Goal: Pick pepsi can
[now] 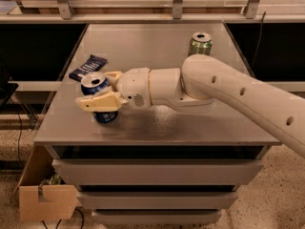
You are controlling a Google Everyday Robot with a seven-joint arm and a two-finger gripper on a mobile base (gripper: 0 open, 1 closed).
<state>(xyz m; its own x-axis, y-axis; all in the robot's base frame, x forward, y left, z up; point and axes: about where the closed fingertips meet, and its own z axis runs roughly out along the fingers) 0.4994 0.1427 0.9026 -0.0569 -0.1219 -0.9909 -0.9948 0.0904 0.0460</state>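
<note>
The pepsi can (98, 99) is blue with a silver top, and its opened mouth shows as a dark spot. White and red marks are partly visible on its side. It stands on the table (200, 125) near the front left corner, its base on the surface and well in from the front edge.

The gripper (94, 89) reaches in from the right at the end of a thick white arm (224, 87). Its jaws stand apart at about the can's width, with the can between them. The cream near jaw crosses the can's front below the rim, and the far jaw shows just behind the top.

A dark-blue packet (88, 67) lies just behind, by the left edge. A green can (200, 44) stands toward the back right.
</note>
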